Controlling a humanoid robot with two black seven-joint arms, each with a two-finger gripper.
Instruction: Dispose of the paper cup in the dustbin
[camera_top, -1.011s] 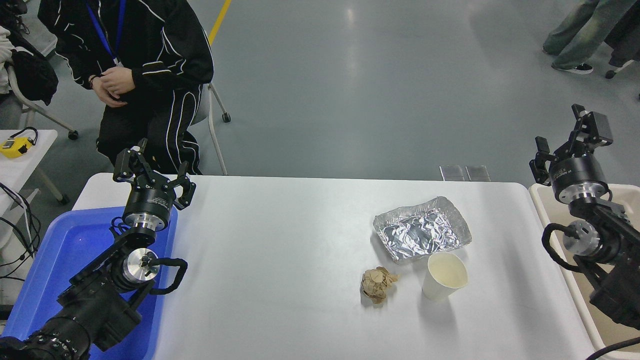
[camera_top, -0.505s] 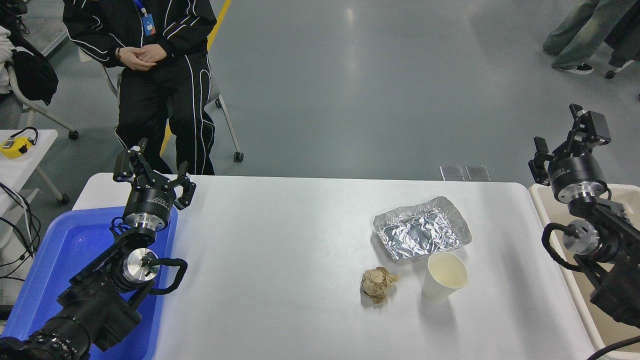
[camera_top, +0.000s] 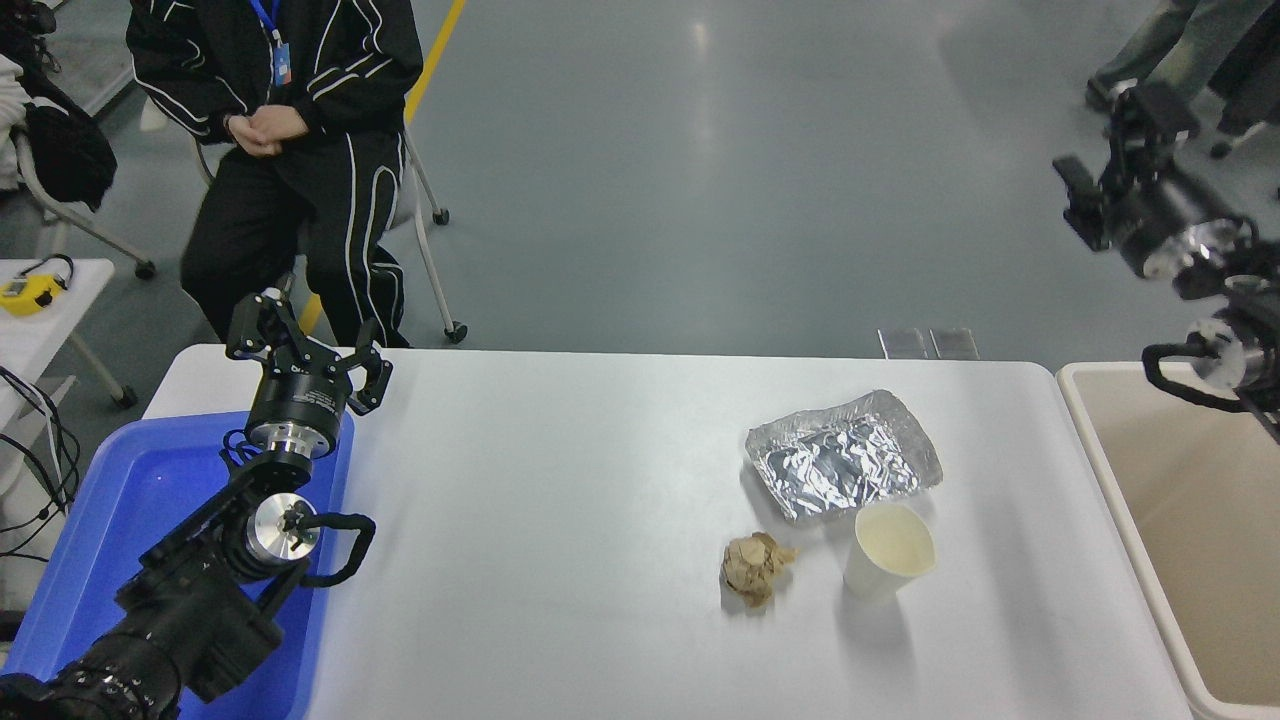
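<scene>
Head view — paper cup (camera_top: 888, 565) upright (untouched), right gripper (camera_top: 1108, 150) raised.

left black arm: parked lower left, wrist pointing away | left tool (camera_top: 305, 338): fingers spread, holding nothing | right black arm: raised at right edge | right tool (camera_top: 1115, 160): blurred, fingers apart, holding nothing

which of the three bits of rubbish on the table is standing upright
The paper cup, open mouth up. The foil tray lies flat and the brown paper ball is crumpled.
</scene>
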